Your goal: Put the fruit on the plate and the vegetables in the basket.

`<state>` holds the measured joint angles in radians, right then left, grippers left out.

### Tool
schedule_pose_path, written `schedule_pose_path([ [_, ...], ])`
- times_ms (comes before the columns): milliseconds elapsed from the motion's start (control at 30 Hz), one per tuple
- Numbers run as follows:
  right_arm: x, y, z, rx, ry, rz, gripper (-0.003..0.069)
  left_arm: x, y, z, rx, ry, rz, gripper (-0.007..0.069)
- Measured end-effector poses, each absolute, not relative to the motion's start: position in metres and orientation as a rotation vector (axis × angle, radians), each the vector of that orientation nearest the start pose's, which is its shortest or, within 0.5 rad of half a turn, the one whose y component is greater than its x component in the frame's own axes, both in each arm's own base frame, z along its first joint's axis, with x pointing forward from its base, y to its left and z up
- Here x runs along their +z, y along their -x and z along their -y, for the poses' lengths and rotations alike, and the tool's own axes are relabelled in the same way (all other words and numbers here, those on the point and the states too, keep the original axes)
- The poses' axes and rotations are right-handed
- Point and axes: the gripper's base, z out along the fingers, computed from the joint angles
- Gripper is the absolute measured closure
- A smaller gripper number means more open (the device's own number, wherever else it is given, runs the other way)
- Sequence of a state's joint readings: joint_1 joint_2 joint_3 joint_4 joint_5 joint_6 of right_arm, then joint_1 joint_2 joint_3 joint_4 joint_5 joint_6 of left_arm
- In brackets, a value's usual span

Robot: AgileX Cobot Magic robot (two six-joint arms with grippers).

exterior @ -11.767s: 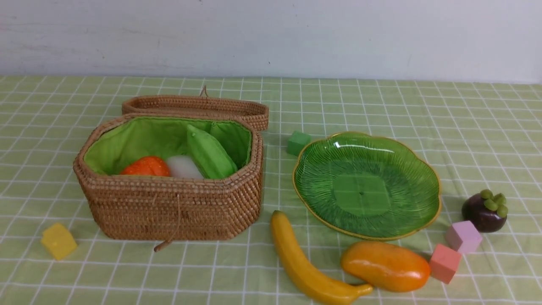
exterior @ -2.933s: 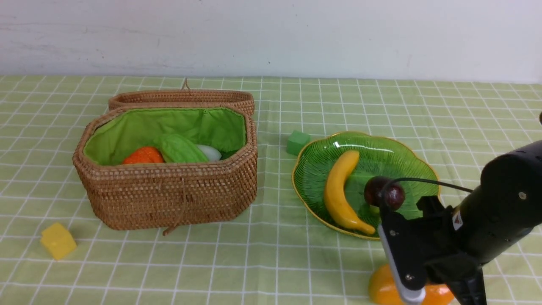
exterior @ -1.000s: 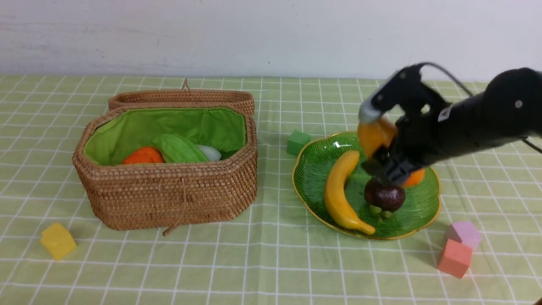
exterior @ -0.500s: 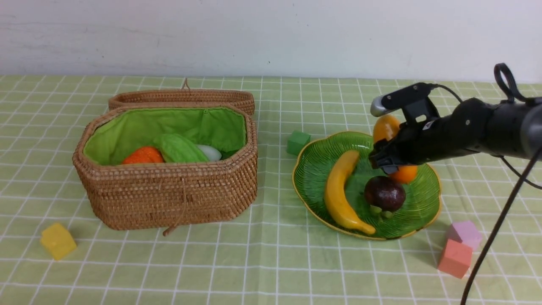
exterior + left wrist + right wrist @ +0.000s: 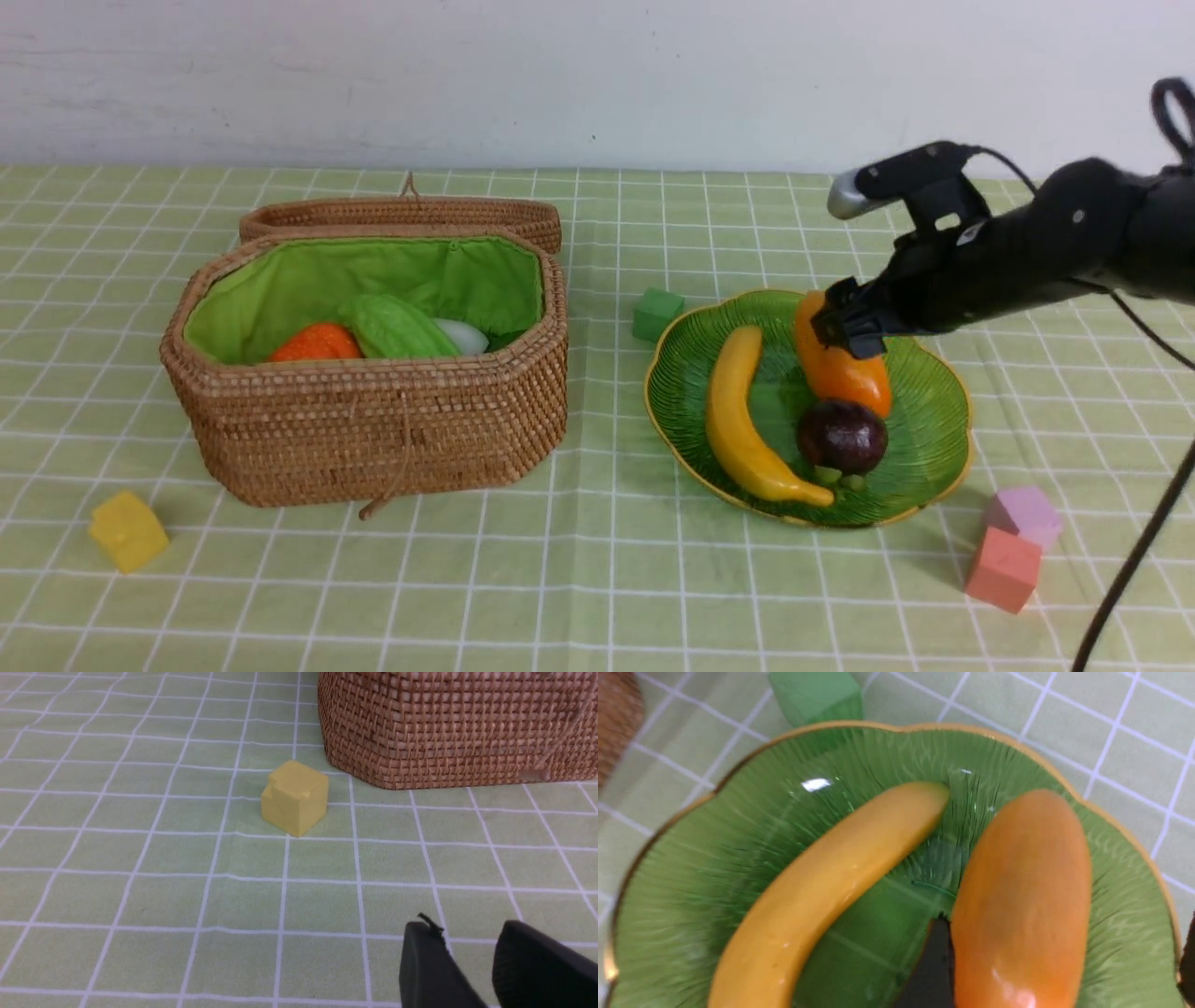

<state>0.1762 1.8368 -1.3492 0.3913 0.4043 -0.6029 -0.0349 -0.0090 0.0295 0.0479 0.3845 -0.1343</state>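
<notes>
The green plate (image 5: pixel 924 411) holds the yellow banana (image 5: pixel 738 420), the orange mango (image 5: pixel 840 373) and the dark purple mangosteen (image 5: pixel 842 436). My right gripper (image 5: pixel 845 329) hovers just above the mango's far end. In the right wrist view the right gripper (image 5: pixel 1059 961) is open, its jaws straddle the mango (image 5: pixel 1022 905) with a gap, and the banana (image 5: pixel 831 882) lies beside it on the plate (image 5: pixel 691 858). The open basket (image 5: pixel 373 439) holds the pumpkin (image 5: pixel 317 343), gourd (image 5: pixel 397 329) and radish (image 5: pixel 462 336); no pepper shows. My left gripper (image 5: pixel 467 933) is empty, with its jaws slightly apart.
A green cube (image 5: pixel 657 314) sits between basket and plate. A yellow cube (image 5: pixel 128 530) lies front left, also in the left wrist view (image 5: pixel 294 798) beside the basket (image 5: pixel 448 723). A pink cube (image 5: pixel 1004 569) and a lilac cube (image 5: pixel 1024 516) sit right of the plate.
The mango went from held tilted over the plate's far side to lying on the plate. My right gripper opened. The banana and mangosteen shifted a little.
</notes>
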Motion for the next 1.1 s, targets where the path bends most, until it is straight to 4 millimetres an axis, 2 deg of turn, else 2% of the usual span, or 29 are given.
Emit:
schedule_pose_path([
  [100,0.293,-0.376,-0.083,0.142,0.642,-2.248,0.0099,0.169,-0.052,0.0,-0.068,0.064,-1.888,0.0407],
  [133,0.314,-0.358,-0.081,0.143,0.681,-2.248,0.0151,0.169,-0.052,0.0,-0.068,0.064,-1.888,0.0407],
  [233,0.362,-0.313,-0.074,0.159,0.678,-2.233,0.0298,0.169,-0.052,0.0,-0.068,0.064,-1.888,0.0403],
  [267,0.38,-0.293,-0.071,0.171,0.641,-2.226,0.0378,0.169,-0.052,0.0,-0.068,0.064,-1.888,0.0402],
  [300,0.393,-0.275,-0.067,0.183,0.607,-2.234,0.0448,0.169,-0.052,0.0,-0.068,0.064,-1.888,0.04],
  [433,0.418,-0.22,-0.055,0.216,0.453,-2.291,0.0646,0.169,-0.052,0.0,-0.068,0.064,-1.888,0.0396],
  [500,0.418,-0.19,-0.047,0.214,0.385,-2.321,0.0673,0.169,-0.052,0.0,-0.068,0.064,-1.888,0.0395],
  [533,0.415,-0.182,-0.046,0.217,0.364,-2.335,0.0676,0.169,-0.052,0.0,-0.068,0.064,-1.888,0.0394],
  [567,0.405,-0.163,-0.042,0.231,0.321,-2.361,0.0676,0.169,-0.052,0.0,-0.068,0.064,-1.888,0.0391],
  [600,0.401,-0.158,-0.041,0.236,0.31,-2.367,0.0676,0.169,-0.052,0.0,-0.068,0.064,-1.888,0.0391],
  [633,0.383,-0.138,-0.038,0.254,0.271,-2.392,0.0676,0.169,-0.052,0.0,-0.068,0.064,-1.888,0.0388],
  [700,0.368,-0.12,-0.035,0.269,0.244,-2.381,0.0676,0.169,-0.052,0.0,-0.068,0.064,-1.888,0.0387],
  [733,0.361,-0.104,-0.032,0.281,0.224,-2.347,0.0676,0.169,-0.052,0.0,-0.068,0.064,-1.888,0.0386],
  [800,0.348,-0.086,-0.03,0.312,0.194,-2.294,0.0676,0.169,-0.052,0.0,-0.068,0.064,-1.888,0.0387],
  [1100,0.324,0.003,-0.017,0.372,0.184,-1.988,0.0671,0.169,-0.052,0.0,-0.068,0.064,-1.888,0.0386],
])
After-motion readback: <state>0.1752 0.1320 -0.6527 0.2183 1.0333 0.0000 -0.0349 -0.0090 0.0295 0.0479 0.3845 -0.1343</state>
